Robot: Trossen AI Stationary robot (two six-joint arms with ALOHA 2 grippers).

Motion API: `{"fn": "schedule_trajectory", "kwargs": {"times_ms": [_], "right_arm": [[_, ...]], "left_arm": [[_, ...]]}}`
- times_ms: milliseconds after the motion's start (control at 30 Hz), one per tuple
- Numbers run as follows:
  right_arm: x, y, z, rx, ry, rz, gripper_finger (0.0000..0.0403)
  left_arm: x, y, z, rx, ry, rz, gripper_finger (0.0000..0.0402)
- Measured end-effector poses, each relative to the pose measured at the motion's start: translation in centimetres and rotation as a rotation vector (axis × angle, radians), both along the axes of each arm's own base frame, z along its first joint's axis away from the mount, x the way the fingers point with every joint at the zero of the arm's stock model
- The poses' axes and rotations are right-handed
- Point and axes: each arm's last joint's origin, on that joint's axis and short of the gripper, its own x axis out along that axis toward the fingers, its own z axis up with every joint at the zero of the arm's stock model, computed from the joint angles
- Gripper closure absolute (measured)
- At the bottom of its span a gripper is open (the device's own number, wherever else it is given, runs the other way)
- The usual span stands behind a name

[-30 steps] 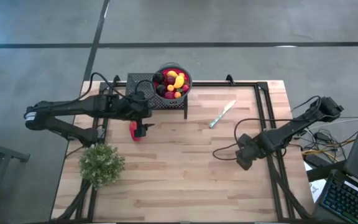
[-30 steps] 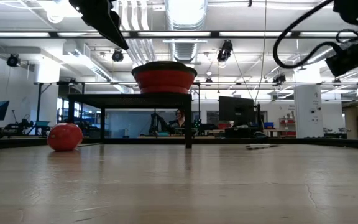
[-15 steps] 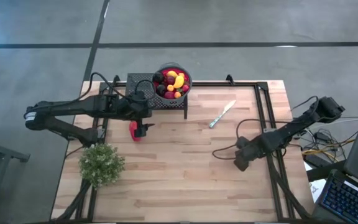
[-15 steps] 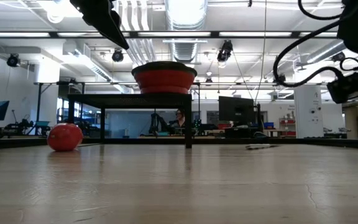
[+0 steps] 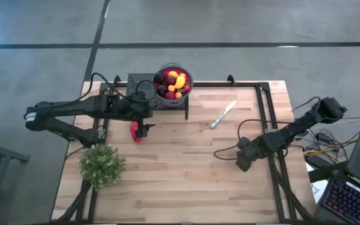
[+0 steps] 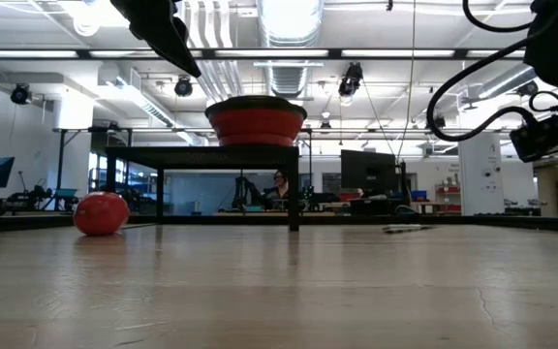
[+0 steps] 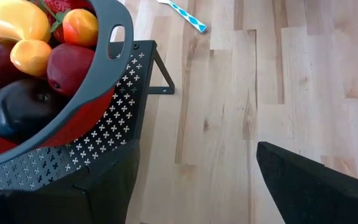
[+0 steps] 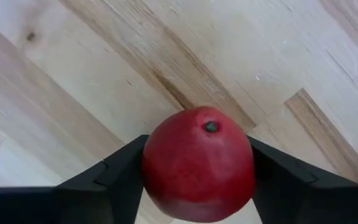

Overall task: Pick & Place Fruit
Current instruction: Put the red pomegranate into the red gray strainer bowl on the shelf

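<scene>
Right wrist view shows you the right gripper (image 8: 197,180) closing on a red fruit (image 8: 197,163) on the worktop (image 8: 73,81); the left gripper's (image 5: 144,128) fingers stand apart.

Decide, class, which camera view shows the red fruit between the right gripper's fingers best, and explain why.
The right wrist view: the red fruit fills the frame between the right gripper's two fingers, on the wooden table. From the high view the gripper hides it. The low view and left wrist view do not show it.
</scene>
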Motion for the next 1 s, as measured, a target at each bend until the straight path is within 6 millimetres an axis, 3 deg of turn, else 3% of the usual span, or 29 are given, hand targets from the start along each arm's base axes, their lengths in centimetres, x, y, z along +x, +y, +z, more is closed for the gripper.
{"fn": "schedule_trajectory", "kwargs": {"times_ms": [233,467,767,1000], "right_arm": [[0.1,0.0,0.1,0.005,-0.004,0.001,0.0210],[0.6,0.4,0.5,0.060,-0.035,0.035,0.0204],[3.2,1.6,4.2,0.117,-0.174,0.162,0.0214],[6.4,2.1,8.2,0.117,-0.457,0.307,0.0202]], "left_arm": [[0.0,0.0,0.0,0.000,0.000,0.000,0.0074],[0.0,0.0,0.0,0.000,0.000,0.000,0.0074],[0.0,0.0,0.0,0.007,0.003,-0.007,0.0074],[0.2,0.0,0.2,0.031,-0.020,-0.028,0.0074]]}}
